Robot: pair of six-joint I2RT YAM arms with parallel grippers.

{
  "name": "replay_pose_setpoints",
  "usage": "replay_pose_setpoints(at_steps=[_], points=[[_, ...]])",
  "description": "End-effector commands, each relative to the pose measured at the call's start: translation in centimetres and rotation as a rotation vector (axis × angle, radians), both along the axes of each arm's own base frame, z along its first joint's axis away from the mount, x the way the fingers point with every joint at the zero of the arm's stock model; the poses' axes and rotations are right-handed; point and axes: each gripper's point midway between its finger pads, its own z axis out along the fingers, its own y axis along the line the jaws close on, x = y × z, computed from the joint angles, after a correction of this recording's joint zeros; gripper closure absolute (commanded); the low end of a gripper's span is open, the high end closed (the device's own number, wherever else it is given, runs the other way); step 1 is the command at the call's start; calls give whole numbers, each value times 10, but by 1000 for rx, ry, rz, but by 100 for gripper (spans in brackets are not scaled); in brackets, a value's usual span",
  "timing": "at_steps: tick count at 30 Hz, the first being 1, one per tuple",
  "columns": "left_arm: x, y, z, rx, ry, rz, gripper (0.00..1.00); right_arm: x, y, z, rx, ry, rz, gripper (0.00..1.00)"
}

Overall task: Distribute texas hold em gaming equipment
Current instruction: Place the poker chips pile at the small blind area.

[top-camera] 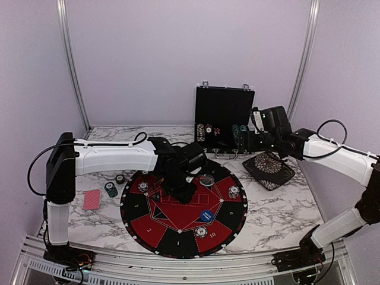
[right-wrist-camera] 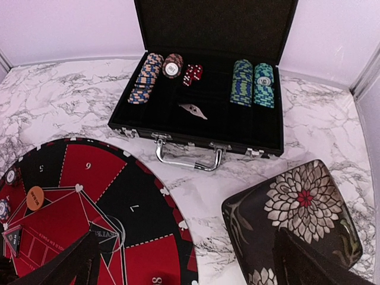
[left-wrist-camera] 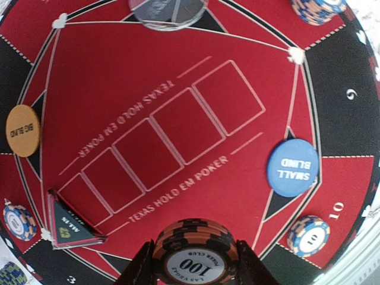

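Note:
My left gripper [left-wrist-camera: 196, 261] is shut on a short stack of black-and-orange poker chips [left-wrist-camera: 196, 246] marked 100, held above the middle of the round mat [left-wrist-camera: 178, 101]. From above, the left gripper [top-camera: 178, 189] hangs over the mat's left centre. On the mat lie a blue small-blind disc [left-wrist-camera: 293, 167], an orange big-blind disc [left-wrist-camera: 22, 130], a clear disc [left-wrist-camera: 168, 12] and white-faced chip stacks [left-wrist-camera: 309, 236] at numbered seats. Red-backed cards [top-camera: 92, 200] lie left of the mat. My right gripper [right-wrist-camera: 190, 270] is open and empty, between the mat and the dish.
An open black case [right-wrist-camera: 208, 119] at the back holds rows of chips [right-wrist-camera: 252, 83] and red dice [right-wrist-camera: 192, 73]. The black flowered dish [right-wrist-camera: 297, 214] sits to its right. Loose chip stacks [top-camera: 111, 189] stand left of the mat. A green triangular marker [left-wrist-camera: 71, 228] lies on the mat.

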Motion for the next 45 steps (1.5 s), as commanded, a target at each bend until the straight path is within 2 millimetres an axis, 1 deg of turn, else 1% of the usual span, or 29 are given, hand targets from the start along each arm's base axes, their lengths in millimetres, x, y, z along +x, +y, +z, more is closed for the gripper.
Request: replay_pose_setpoints(at_steps=[1,6,12,21,32,42,45], points=[[-20,-23,-2,-10,18,-37,69,-8,-13,4,25,-15,-49,2],[-44,-47,-8,-13,24,-97,69,-19,-22,1,31,-14,-69,2],[-69,-69,-16,-17,39,-159,69,-31,-32,2,36,-18,-91,1],[-95,-99,-28,-20,48,-231,69,-47,-41,3,53,-23,-100,1],[-101,-112,-43,-1,59,-262,69,-55,-45,-1,60,-19,-98,2],[-99,-109,-57,44,56,-266,68,-55,-44,0,55,-22,-91,1],[-98,-108,-58,50,52,-264,68,-55,-44,-1,52,-20,-90,2]])
